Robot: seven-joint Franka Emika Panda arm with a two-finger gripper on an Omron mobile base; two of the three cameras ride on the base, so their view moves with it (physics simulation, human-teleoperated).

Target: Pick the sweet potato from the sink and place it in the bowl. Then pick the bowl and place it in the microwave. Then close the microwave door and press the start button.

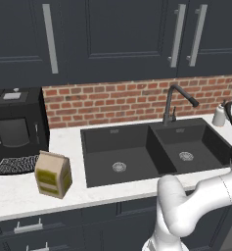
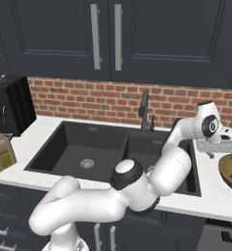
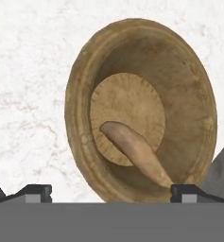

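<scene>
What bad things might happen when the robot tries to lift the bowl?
1. The sweet potato lies slanted up the bowl wall near one fingertip, so the open gripper may pinch or knock it out.
2. The bowl is wide and shallow; a rim grip could tip it.
3. The bowl sits loose on the counter, so a nudge may push it aside.

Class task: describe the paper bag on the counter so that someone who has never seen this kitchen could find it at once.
Start at the black sink and move left along the white counter. The bag stands near the front edge, before the black machine. It alone there is tan with a green-yellow label.
</scene>
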